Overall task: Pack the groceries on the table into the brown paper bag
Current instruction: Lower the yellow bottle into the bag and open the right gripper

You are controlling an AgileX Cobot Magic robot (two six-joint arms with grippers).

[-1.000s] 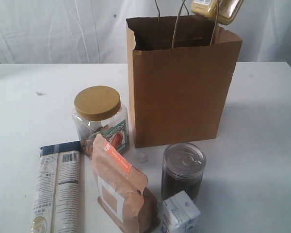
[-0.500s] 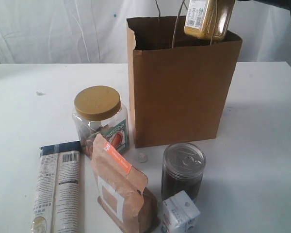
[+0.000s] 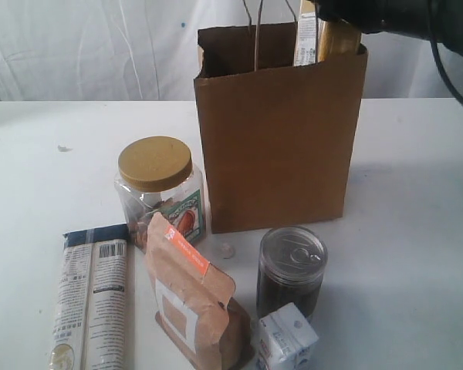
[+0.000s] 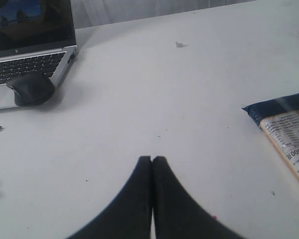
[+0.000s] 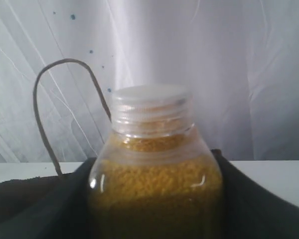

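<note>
R gripper (image 3: 336,14) is clamped round the yellow bottle (image 3: 318,40), jaws spread wide on its body. We see the white cap in the R wrist view. The bottle's lower part is sunk into the mouth of the paper bag (image 3: 278,139), on the bag's right side in the ext view. L gripper (image 4: 152,160) is fully closed with tips touching, holds nothing and hangs over the bare table (image 4: 139,89). In front of the bag on the table: jar (image 3: 158,185), tin (image 3: 291,270), pouch (image 3: 193,301), carton (image 3: 285,339), packet (image 3: 92,301). Laptop (image 4: 30,35) & mouse (image 4: 30,88) show in the L wrist view.
</note>
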